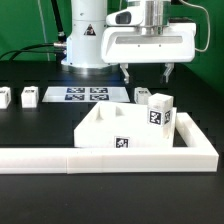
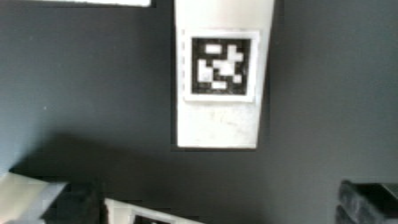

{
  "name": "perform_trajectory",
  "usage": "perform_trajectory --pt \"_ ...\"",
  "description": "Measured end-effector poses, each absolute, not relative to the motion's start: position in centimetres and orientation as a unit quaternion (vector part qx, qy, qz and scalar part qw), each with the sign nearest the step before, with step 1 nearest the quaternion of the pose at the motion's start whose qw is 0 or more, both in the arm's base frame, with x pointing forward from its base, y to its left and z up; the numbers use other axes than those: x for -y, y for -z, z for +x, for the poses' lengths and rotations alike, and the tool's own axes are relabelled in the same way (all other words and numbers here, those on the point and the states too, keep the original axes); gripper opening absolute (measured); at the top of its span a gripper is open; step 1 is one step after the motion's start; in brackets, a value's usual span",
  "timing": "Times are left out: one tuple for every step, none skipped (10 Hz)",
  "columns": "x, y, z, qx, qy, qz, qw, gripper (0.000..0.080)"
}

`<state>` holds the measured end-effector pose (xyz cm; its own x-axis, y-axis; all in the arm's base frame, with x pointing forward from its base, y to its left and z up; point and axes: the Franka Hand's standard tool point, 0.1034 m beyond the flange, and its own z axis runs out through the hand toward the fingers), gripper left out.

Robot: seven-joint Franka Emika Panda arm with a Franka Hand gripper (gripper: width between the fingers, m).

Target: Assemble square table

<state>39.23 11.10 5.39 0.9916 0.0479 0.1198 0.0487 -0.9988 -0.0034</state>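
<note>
Well off toward the exterior view's left of my fingers (image 1: 127,72) sit two spare leg blocks (image 1: 28,97), then the marker board (image 1: 85,95). The fingers hang spread wide and empty, above a tagged leg (image 1: 142,95) and clear of it. In front of them the square table slab (image 1: 105,130) rests on the tabletop (image 1: 40,125) against the L-shaped rail (image 1: 100,157), with another leg (image 1: 160,112) upright toward its right side. I judge I'm fetching a leg. Next I must descend, straddle it squarely and close.
</note>
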Motion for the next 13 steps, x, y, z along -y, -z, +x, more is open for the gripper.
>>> perform_trajectory --pt "-11.1 -5.4 39.3 0.024 0.060 -0.998 0.003 0.0649" --pt "-11.2 -5.2 39.0 0.023 0.042 -0.999 0.005 0.0649" --pt "-11.3 -5.2 39.1 0.023 0.041 -0.999 0.005 0.0649" --pt "-11.6 -4.9 38.4 0.024 0.012 -1.000 0.008 0.0649" --pt "-12.1 -5.1 38.2 0.023 -0.043 -0.999 0.016 0.0649" --pt "-12.3 -5.3 38.8 0.021 -0.072 -0.997 0.018 0.0649" --pt "-12.2 -5.2 38.8 0.018 -0.098 -0.995 0.019 0.0649" --pt "-12.0 -5.1 38.5 0.013 -0.139 -0.990 0.020 0.0649" --pt "-11.8 -4.9 38.5 0.008 -0.170 -0.985 0.021 0.0649" --pt "-11.4 -4.7 38.5 0.009 -0.195 -0.981 0.016 0.0649" --pt "-10.9 -4.5 38.1 0.008 -0.233 -0.972 0.009 0.0649" --pt "-10.5 -4.3 37.9 0.001 -0.258 -0.966 0.006 0.0649" --pt "-10.3 -4.3 37.5 -0.003 -0.293 -0.956 0.006 0.0649"
